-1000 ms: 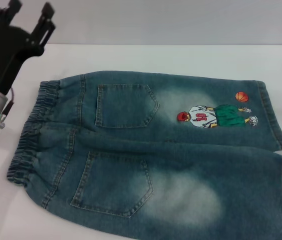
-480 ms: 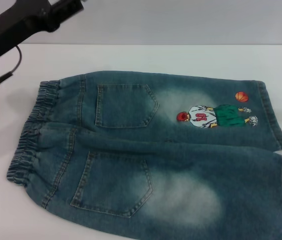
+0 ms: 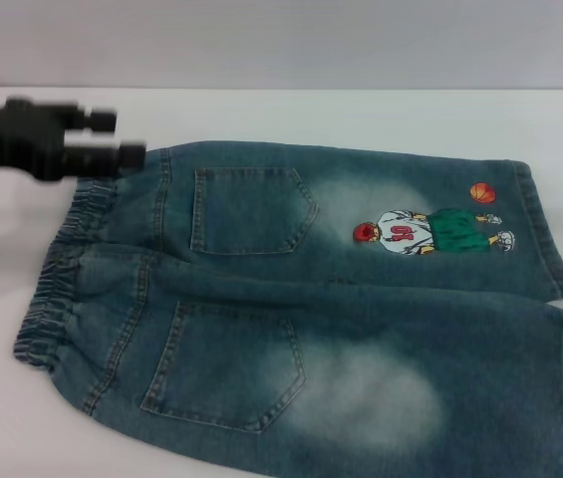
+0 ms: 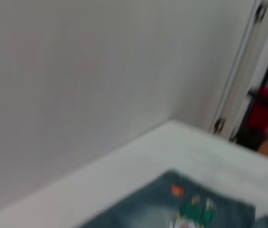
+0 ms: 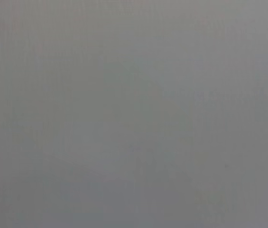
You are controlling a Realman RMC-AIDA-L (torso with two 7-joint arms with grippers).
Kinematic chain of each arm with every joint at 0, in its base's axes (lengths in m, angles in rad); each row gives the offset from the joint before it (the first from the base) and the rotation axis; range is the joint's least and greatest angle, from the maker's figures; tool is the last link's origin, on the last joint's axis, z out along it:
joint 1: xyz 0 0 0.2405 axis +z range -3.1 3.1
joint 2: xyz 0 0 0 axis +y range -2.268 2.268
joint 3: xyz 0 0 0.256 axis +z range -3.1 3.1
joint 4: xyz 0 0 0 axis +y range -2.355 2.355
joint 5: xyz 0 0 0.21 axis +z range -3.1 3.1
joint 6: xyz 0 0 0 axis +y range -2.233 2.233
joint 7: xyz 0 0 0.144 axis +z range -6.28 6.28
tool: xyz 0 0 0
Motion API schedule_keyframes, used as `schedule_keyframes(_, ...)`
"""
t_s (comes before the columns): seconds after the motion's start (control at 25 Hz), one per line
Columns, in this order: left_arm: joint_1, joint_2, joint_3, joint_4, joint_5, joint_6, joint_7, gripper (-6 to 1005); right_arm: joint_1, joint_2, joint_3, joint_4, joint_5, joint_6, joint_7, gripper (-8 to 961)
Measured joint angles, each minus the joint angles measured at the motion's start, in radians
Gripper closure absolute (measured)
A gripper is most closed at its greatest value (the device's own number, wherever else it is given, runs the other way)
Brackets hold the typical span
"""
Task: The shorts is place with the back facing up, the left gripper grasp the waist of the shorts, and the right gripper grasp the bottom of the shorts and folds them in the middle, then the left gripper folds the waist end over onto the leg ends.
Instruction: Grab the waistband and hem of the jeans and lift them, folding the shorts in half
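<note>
lowered, left gripper [image 3: 122,139] fingers [image 3: 127,155] wide open over the waist [image 3: 62,259].

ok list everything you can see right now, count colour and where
shorts: one, faded blue-green denim, spread flat on the table, back up
waist: one, darker blue ruffled band, at the robot's left end
leg hems: two, stitched denim, at the right end
back pockets: two, denim, near the waist
cartoon basketball player: one, red, white and green with an orange ball, on the far leg
table: one, white, under the shorts
left gripper: one, black, by the waist's far corner
right gripper: not in view
</note>
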Motion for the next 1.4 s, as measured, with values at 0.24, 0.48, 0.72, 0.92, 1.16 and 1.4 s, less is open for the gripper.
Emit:
schedule_keyframes(0.24,0.064,-0.070,-0.063,0.140,0.203,0.062,-0.085,296,0.034,-0.001,0.021,-0.026,0.001,0.052,-0.004,436)
schedule_keyframes(0.48,0.126,-0.140,-0.089,0.224,0.367,0.060,-0.134,302,0.051,-0.002,0.020,-0.047,-0.004,0.061,-0.006,436)
schedule_keyframes(0.72,0.151,-0.187,-0.190,0.227,0.500,0.023,-0.135,309,0.072,-0.001,0.012,-0.056,-0.004,0.070,-0.060,435)
schedule_keyframes(0.92,0.179,-0.190,-0.225,0.230,0.540,0.027,-0.145,314,0.084,0.000,0.013,-0.054,-0.002,0.070,-0.076,435)
schedule_keyframes(1.16,0.195,-0.191,-0.226,0.230,0.552,0.033,-0.152,320,0.091,0.001,0.012,-0.055,0.000,0.070,-0.084,435)
schedule_keyframes(1.4,0.203,-0.191,-0.224,0.225,0.556,0.036,-0.160,326,0.096,0.000,0.012,-0.056,0.000,0.062,-0.085,436)
